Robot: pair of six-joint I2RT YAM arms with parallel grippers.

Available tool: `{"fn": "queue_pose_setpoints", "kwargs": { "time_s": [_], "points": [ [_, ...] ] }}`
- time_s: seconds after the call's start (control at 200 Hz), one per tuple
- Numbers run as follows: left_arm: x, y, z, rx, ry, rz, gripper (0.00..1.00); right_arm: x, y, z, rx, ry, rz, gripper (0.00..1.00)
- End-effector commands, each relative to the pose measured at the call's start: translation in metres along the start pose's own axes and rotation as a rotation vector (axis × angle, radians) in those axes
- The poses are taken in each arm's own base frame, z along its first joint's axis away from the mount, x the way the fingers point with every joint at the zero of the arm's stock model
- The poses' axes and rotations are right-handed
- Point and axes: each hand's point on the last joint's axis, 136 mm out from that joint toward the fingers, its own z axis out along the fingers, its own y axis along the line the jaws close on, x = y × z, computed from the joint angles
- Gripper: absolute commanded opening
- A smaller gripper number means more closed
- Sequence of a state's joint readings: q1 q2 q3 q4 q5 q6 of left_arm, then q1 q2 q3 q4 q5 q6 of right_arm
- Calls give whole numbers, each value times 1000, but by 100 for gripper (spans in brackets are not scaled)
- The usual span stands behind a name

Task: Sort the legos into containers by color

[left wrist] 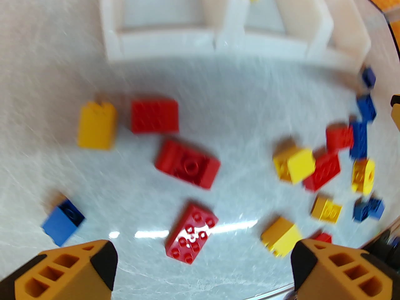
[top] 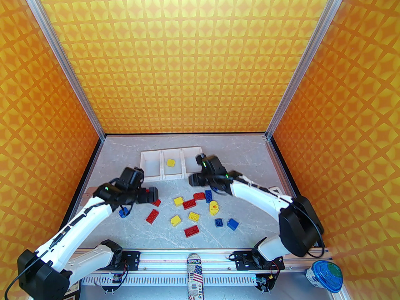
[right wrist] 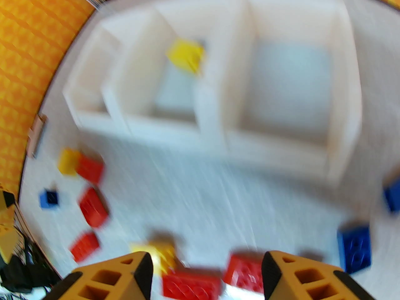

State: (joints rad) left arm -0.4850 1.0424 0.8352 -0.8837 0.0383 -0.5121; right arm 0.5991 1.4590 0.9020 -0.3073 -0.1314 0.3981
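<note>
At the left side of the table [top: 250, 167], the left tool [top: 150, 195] hangs low over the near-left part of the brick field, pointing toward the centre. Its fingers [left wrist: 100, 261] stand wide apart, and nothing is gripped between them. A blue brick [top: 124, 212] lies on the table beneath the left arm. A red brick [top: 156, 202] lies just beside the tool tip, and a second red brick [top: 152, 215] lies nearer the arm bases.

The legos [top: 189, 204] are scattered loose across the middle of the table, red and yellow mixed in the centre. A yellow brick [top: 178, 201] sits left of centre, a red arch brick [top: 198, 196] sits toward the far side, and two blue bricks [top: 232, 223] lie close together at the right end of the field.

The containers [top: 162, 167] stand in a joined row beyond the scattered bricks, toward the far edge. The middle compartment holds one yellow brick [top: 170, 163].

The right tool [top: 195, 180] hovers just in front of the right compartment's near wall, above the red arch brick. Its fingers [right wrist: 142, 270] stand moderately apart. The right wrist view is blurred; red bricks appear on the table beyond the gap, and nothing is seen clamped.

A blue-lidded cup [top: 325, 275] stands at the near right corner, outside the rail.
</note>
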Motion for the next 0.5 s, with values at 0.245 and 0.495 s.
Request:
{"fn": "queue_pose_setpoints", "kwargs": {
  "time_s": [0.245,0.495],
  "points": [
    [31,6,39,42,-45,-59,93,37,-16,-35,-33,-144,46,62],
    [39,-2,54,27,10,9,91,45,-22,-54,-14,-171,48,63]
  ]
}}
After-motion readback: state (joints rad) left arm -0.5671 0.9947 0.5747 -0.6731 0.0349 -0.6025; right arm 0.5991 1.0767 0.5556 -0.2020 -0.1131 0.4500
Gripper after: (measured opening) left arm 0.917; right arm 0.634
